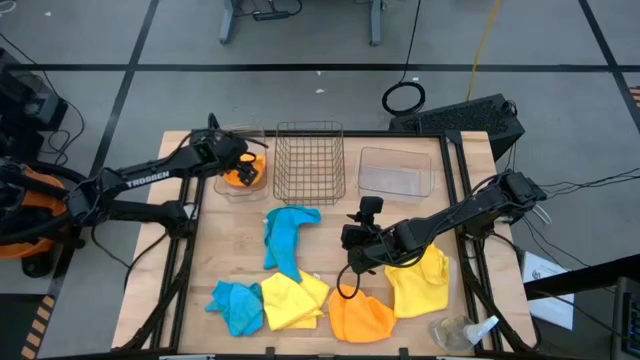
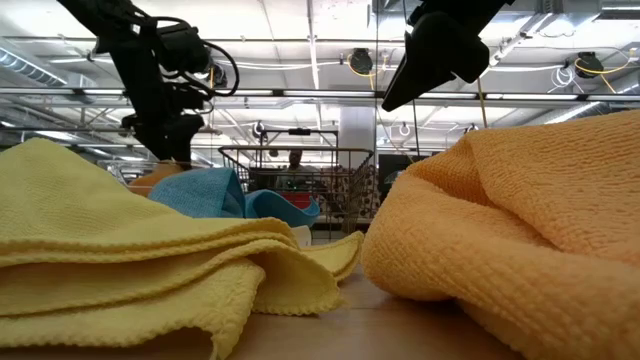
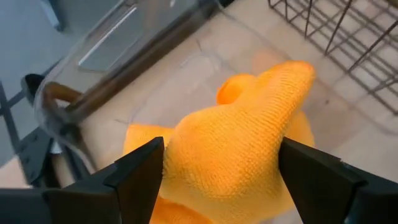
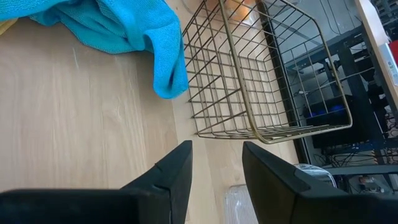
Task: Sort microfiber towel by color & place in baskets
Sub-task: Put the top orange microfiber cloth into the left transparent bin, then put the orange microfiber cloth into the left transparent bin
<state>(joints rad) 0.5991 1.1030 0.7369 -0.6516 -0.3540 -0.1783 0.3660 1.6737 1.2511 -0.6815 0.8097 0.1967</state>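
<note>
Left wrist view alone shows fingers (image 3: 134, 177) straddling orange towel (image 3: 236, 155).

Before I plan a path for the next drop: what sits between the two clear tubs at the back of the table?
The wire-mesh basket stands between the left clear tub, holding an orange towel, and the right clear tub, as the high view shows.

White "TROSSEN" lettering on the left arm (image 1: 150, 178)
</note>
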